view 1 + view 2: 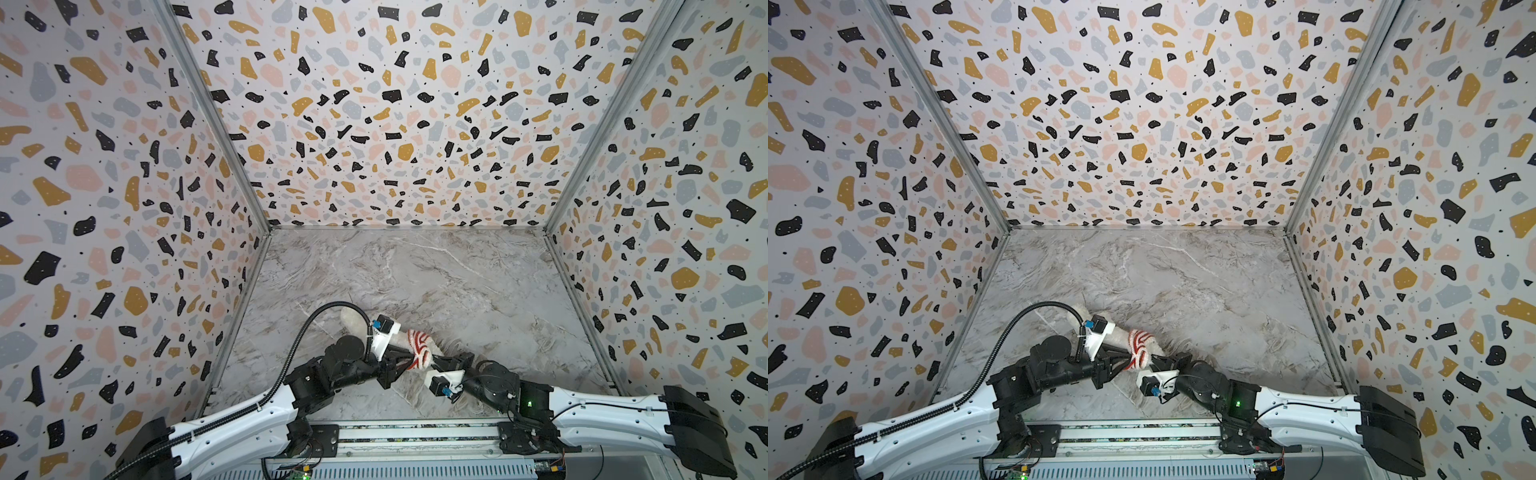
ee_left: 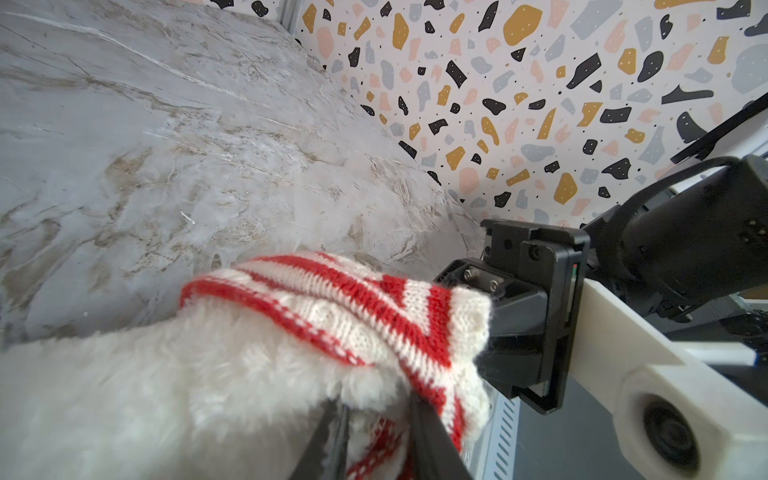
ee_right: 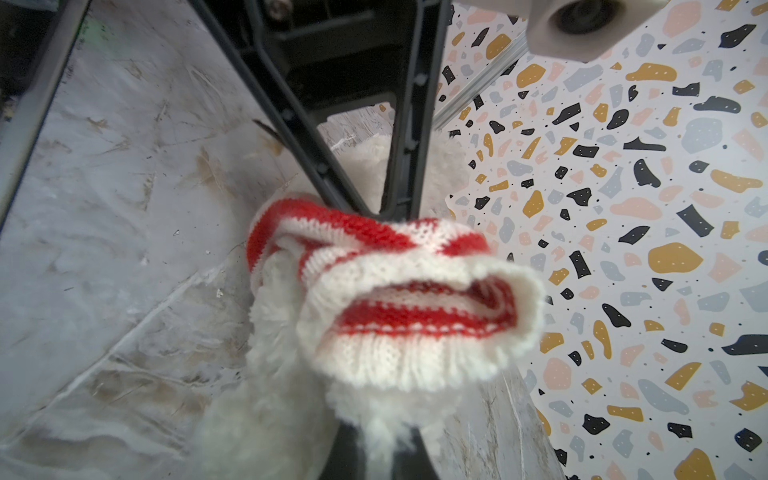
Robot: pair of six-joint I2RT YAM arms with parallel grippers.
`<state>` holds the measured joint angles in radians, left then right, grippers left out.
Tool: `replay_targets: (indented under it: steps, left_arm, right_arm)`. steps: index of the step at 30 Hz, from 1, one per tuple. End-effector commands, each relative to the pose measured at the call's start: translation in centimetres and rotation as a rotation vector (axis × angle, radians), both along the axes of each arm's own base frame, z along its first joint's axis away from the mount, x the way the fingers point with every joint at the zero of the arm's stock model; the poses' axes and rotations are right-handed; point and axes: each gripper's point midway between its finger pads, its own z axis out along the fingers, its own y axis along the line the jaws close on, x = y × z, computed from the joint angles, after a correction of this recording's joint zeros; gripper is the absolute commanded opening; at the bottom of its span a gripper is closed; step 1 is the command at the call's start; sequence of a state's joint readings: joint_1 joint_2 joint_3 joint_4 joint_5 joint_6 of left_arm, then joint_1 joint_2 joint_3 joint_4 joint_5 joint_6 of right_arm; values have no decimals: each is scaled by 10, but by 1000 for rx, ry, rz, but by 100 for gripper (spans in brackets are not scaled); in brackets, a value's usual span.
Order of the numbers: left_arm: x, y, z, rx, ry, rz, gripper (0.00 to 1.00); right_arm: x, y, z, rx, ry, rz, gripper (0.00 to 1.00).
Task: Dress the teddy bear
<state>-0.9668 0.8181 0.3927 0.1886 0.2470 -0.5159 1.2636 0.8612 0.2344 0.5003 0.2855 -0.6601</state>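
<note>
Mid-dressing: the teddy bear [image 1: 351, 321] lies at six o'clock on the marble table [image 1: 415, 270], striped sweater [image 1: 419, 348] bunched over one end. The left hand [image 3: 380, 214] pinches the knit, the right hand [image 2: 488, 320] is clamped on the bear's fur beyond the hem; next, likely, stretching it along the body. Terrazzo-print walls [image 1: 374, 104] enclose the booth.

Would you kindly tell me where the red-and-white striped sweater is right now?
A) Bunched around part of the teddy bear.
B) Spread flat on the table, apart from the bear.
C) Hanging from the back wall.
A: both wrist views show the sweater gathered in folds around the white fur of the teddy bear.
</note>
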Motion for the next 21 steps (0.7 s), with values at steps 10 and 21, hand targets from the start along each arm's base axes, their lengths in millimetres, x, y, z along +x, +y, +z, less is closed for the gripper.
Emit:
replay_targets:
  steps: [10,21]
  left_arm:
    - [4,-1,6,9,-48,14,0]
    - [32,38,22,4,-111,257,0]
  right_arm:
    - [6,0,26,81,-27,-35,0]
    - [7,-5,28,100,-32,-58,0]
